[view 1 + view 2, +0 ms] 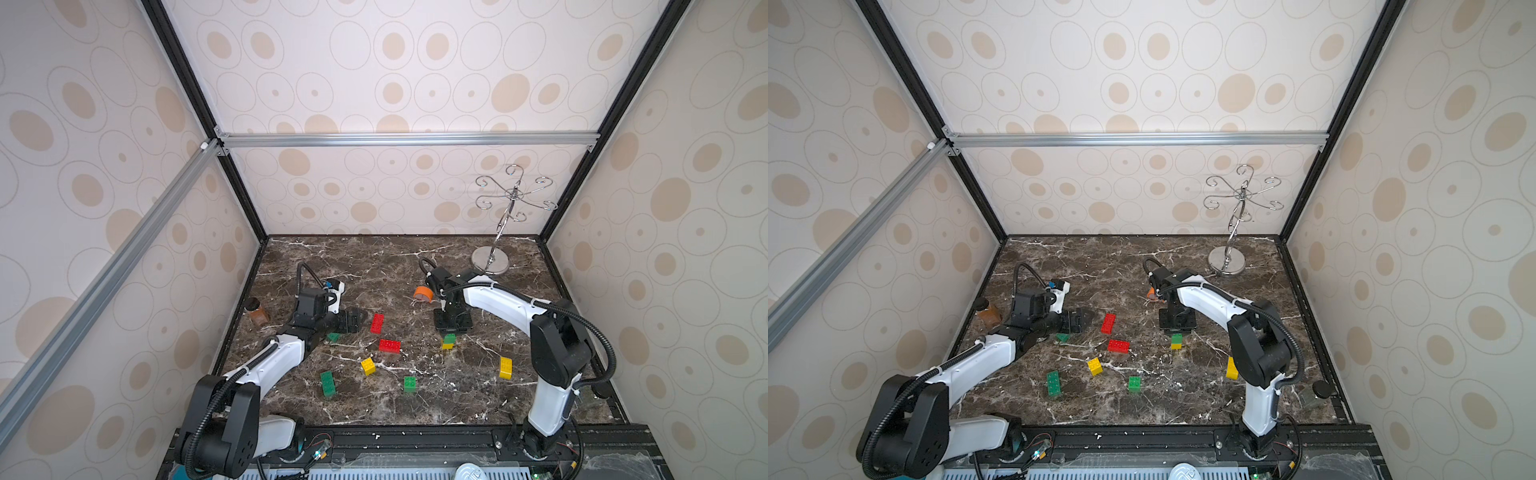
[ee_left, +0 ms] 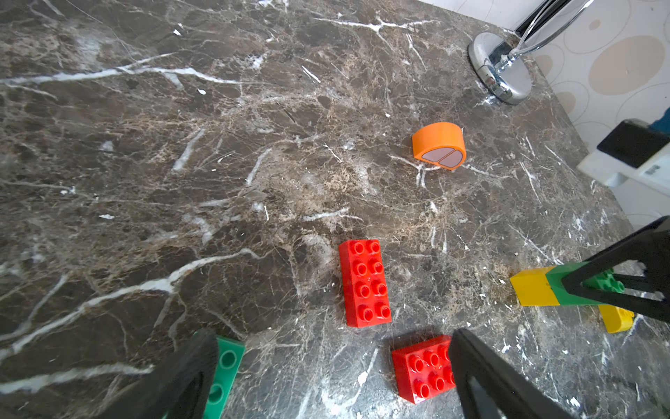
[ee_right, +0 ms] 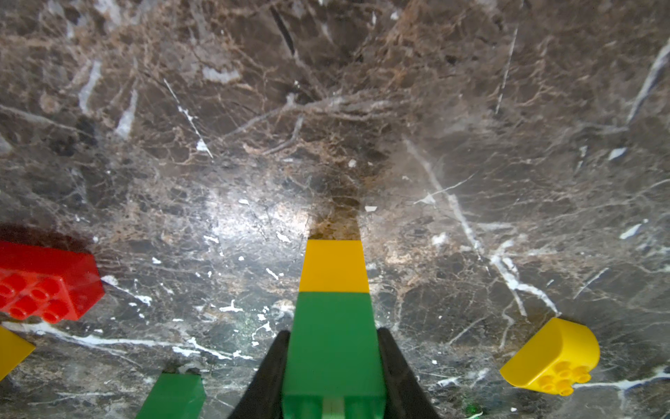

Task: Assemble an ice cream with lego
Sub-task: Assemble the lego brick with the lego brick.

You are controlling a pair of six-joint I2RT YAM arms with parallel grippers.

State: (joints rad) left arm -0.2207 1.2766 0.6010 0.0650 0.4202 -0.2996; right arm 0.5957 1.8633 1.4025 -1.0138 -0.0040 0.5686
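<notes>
right gripper [image 3: 333, 337] clamped on green-yellow stack [image 3: 334, 275] | left gripper [image 2: 333, 337] wide open, empty | red brick [image 1: 377, 323] between them | yellow dome [image 3: 551, 357] near stack

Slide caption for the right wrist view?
Right end effector shut on green-yellow lego stack, yellow end toward marble table; yellow dome piece nearby.

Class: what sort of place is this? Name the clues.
Probably a robot test cell, not a home: two robot arms mounted at a marble-look tabletop, an aluminium frame holding papered walls, scattered lego bricks.
</notes>
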